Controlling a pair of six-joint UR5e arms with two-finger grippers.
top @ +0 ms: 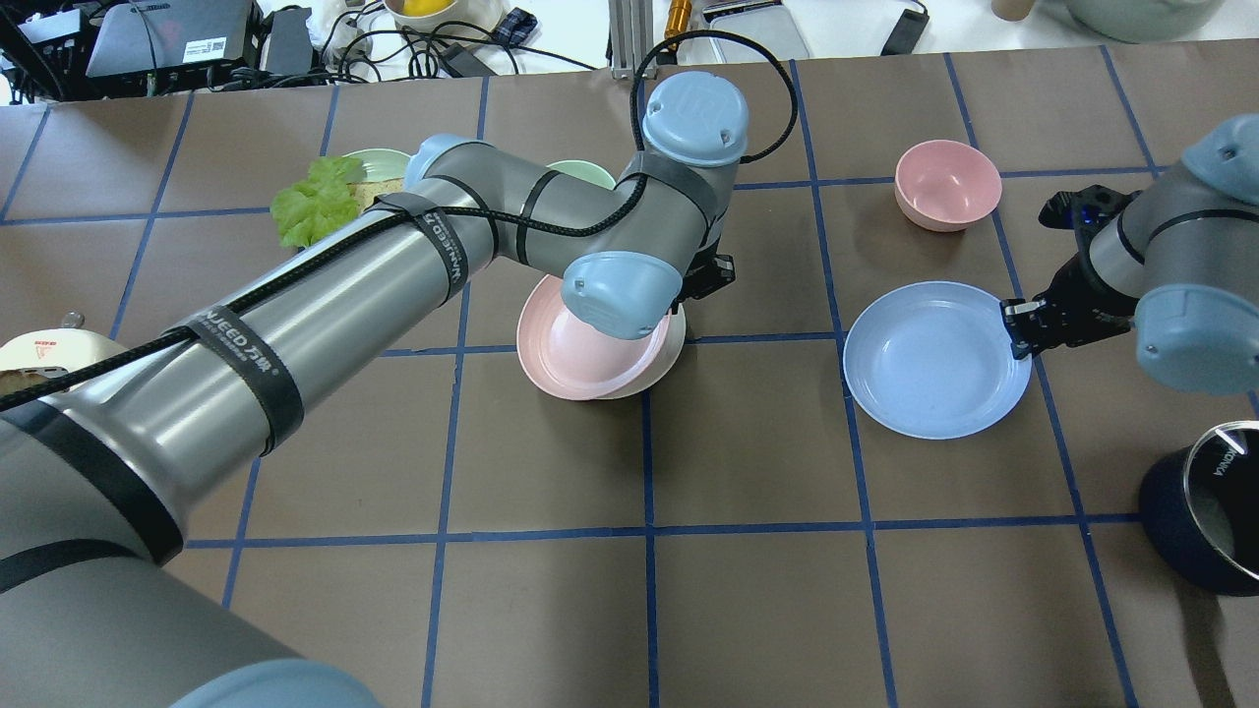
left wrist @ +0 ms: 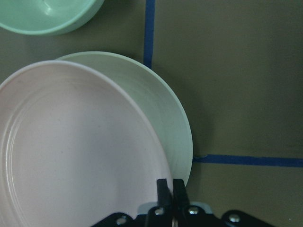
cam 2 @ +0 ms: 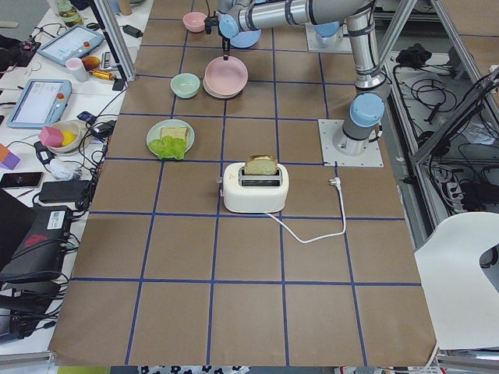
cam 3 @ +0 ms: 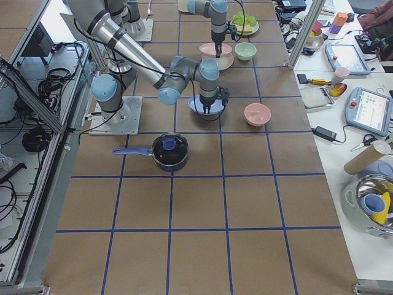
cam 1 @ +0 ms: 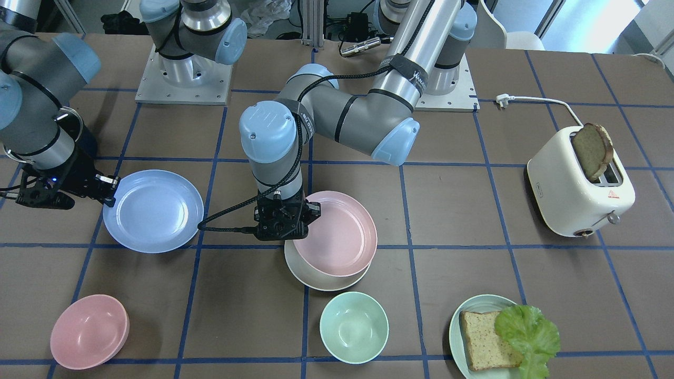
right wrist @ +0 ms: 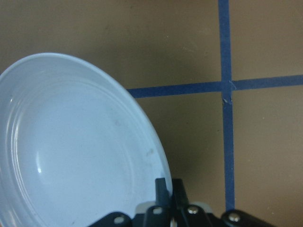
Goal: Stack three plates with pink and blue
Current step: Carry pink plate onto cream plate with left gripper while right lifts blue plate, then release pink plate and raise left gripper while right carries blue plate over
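The pale pink plate (cam 1: 342, 234) lies over the cream-white plate (cam 1: 316, 276), shifted a little off it so that the white rim shows on one side. My left gripper (cam 1: 287, 221) is shut on the pink plate's rim; the left wrist view shows its tips (left wrist: 170, 184) pinching the pink plate (left wrist: 80, 151) above the white plate (left wrist: 161, 109). The light blue plate (cam 1: 155, 210) is apart, held above the table. My right gripper (cam 1: 108, 192) is shut on its rim, as the right wrist view (right wrist: 169, 182) shows on the blue plate (right wrist: 71, 151). The blue plate is lifted.
A pink bowl (cam 1: 89, 331) and a mint bowl (cam 1: 354, 326) stand near the plates. A green plate (cam 1: 455, 326) holds bread and lettuce. A toaster (cam 1: 579, 195) with a bread slice stands at the left arm's side. A dark blue pot (top: 1205, 511) is near the right arm.
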